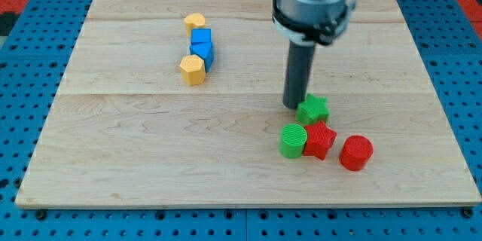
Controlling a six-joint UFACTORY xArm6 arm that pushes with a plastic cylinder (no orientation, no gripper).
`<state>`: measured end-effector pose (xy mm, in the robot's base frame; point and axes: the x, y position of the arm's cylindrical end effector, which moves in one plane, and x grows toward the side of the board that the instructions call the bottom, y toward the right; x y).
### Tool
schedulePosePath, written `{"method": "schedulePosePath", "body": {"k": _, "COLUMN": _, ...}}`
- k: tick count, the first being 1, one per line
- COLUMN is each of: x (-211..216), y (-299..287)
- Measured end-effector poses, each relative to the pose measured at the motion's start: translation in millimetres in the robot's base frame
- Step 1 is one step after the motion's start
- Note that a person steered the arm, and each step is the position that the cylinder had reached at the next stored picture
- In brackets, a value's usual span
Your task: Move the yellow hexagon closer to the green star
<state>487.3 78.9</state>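
Observation:
The yellow hexagon [193,68] sits at the upper left of the wooden board, touching the lower end of a short column of blocks. The green star [313,108] lies right of centre, far to the right of the hexagon and a little lower. My tip [292,105] rests on the board just left of the green star, almost touching it. The dark rod rises from there to the grey arm at the view's top.
Two blue blocks [201,45] and a yellow heart-like block [194,22] stack above the hexagon. A green cylinder [293,140], a red star [319,139] and a red cylinder [355,153] cluster below the green star. The wooden board's edge [248,202] meets blue pegboard.

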Motion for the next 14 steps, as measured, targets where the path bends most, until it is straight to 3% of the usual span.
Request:
{"method": "schedulePosePath", "body": {"k": 1, "x": -7.3, "y": -6.6}}
{"method": "schedulePosePath", "body": {"k": 2, "x": -82.4, "y": -49.0}}
{"method": "schedulePosePath", "body": {"k": 3, "x": -130.8, "y": -81.6}}
{"method": "schedulePosePath", "body": {"k": 4, "x": -236.4, "y": -52.6}}
{"method": "schedulePosePath", "body": {"k": 5, "x": -263.8, "y": -134.4}}
{"method": "schedulePosePath", "body": {"k": 6, "x": -249.2, "y": -205.7}}
{"method": "schedulePosePath", "body": {"k": 8, "x": -126.2, "y": -181.4}}
{"method": "schedulePosePath", "body": {"k": 10, "x": -88.2, "y": -161.4}}
{"method": "schedulePosePath", "body": {"k": 11, "x": -29.0, "y": -159.7}}
{"method": "schedulePosePath", "body": {"k": 12, "x": 30.6, "y": -100.6}}
{"method": "schedulePosePath", "body": {"k": 13, "x": 20.7, "y": -88.5}}
{"method": "schedulePosePath", "body": {"k": 14, "x": 18.7, "y": -158.6}}
